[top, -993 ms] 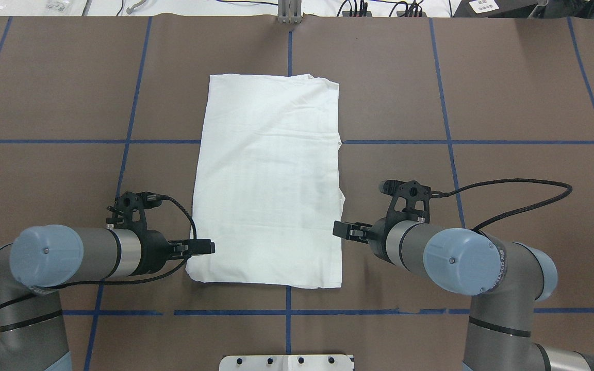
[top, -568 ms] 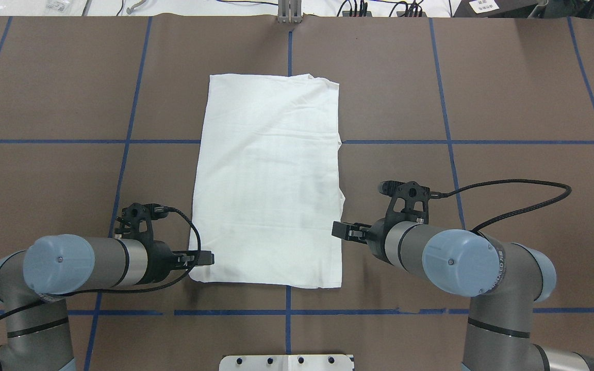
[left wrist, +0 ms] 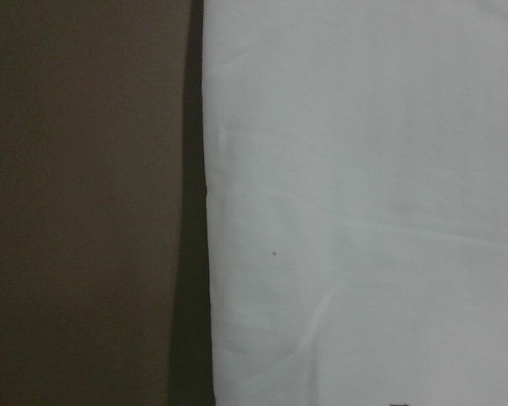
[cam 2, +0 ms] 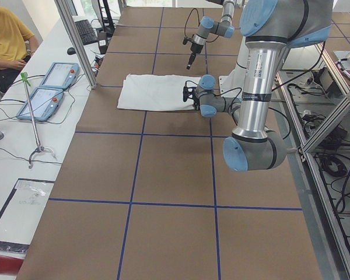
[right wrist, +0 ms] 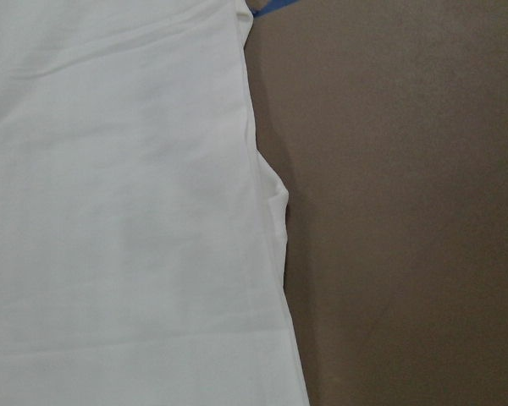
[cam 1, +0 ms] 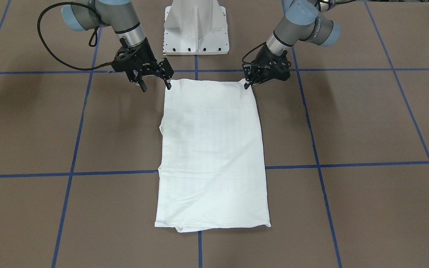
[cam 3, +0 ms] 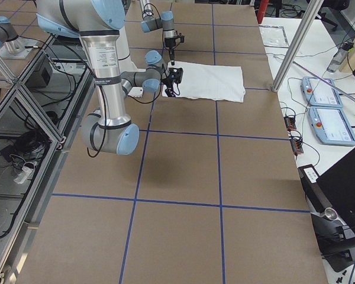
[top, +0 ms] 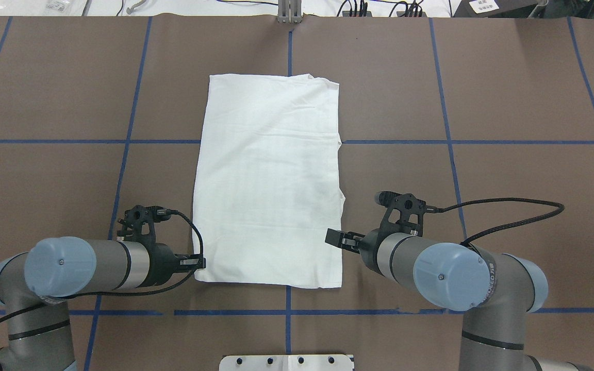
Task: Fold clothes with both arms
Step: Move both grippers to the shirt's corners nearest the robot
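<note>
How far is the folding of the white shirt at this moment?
Done: the white shirt lies flat as a long rectangle, no sleeves sticking out. In hand: the left gripper and the open right gripper are by its two robot-side corners, nothing lifted. Left: probably folding it across its length.

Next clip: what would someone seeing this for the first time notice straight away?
A white shirt, folded into a long flat rectangle, lies in the middle of the brown table. The right pincer, open, and the left pincer sit low at the shirt's two corners nearest the robot, one on each side.
</note>
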